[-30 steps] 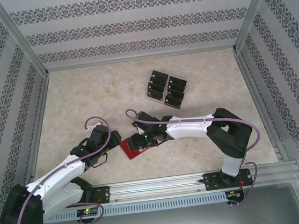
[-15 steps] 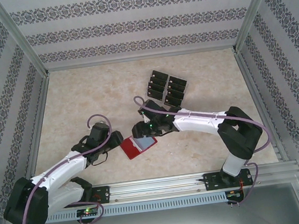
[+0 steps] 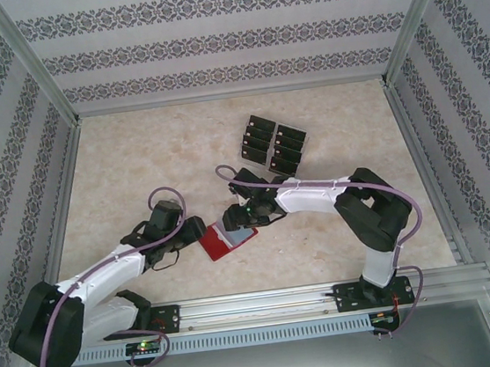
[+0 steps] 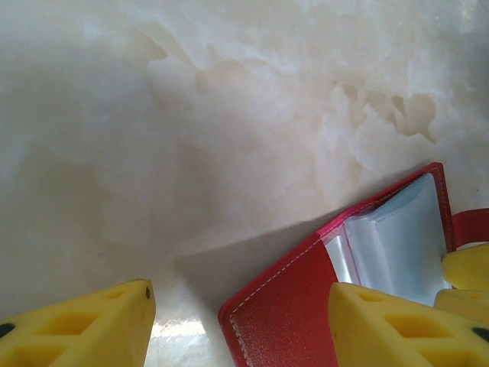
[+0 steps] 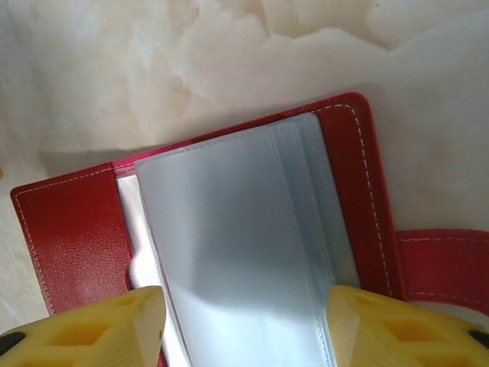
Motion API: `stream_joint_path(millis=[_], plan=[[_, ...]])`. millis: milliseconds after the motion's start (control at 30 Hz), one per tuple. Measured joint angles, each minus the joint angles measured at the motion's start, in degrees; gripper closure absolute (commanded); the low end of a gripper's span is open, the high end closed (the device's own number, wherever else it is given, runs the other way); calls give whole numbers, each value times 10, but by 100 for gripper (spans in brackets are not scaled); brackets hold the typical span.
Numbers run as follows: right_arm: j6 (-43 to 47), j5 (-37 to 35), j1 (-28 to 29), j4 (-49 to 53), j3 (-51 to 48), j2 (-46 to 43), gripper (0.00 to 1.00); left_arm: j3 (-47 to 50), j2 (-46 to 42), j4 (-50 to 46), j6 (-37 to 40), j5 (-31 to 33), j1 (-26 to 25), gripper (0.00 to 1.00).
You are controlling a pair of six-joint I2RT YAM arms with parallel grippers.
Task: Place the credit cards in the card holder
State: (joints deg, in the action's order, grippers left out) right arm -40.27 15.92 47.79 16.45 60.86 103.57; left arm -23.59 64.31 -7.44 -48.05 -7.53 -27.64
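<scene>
The left end effector (image 4: 241,306) is hovering half open, empty, straddling a corner of the red card holder (image 4: 283,306). The right end effector (image 5: 246,306), parted and empty, is now clearing off it, baring the open sleeves (image 5: 229,245); the credit cards (image 3: 272,145) are waiting beyond, none loaded yet.

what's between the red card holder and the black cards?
Top external view: the right end effector and its wrist, over the card holder, then bare table up to the credit cards.

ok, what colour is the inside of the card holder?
The card holder is pale grey-blue inside, red outside; clearest in the right wrist view.
</scene>
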Motion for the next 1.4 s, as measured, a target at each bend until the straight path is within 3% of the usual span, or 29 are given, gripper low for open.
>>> stream_joint_path(millis=[1033, 1400], plan=[[-21, 14, 65, -4, 32, -8, 42, 1, 22, 31, 0, -10, 2, 37], [-35, 24, 106, -6, 78, 22, 41, -22, -70, -38, 18, -10, 122, 37]])
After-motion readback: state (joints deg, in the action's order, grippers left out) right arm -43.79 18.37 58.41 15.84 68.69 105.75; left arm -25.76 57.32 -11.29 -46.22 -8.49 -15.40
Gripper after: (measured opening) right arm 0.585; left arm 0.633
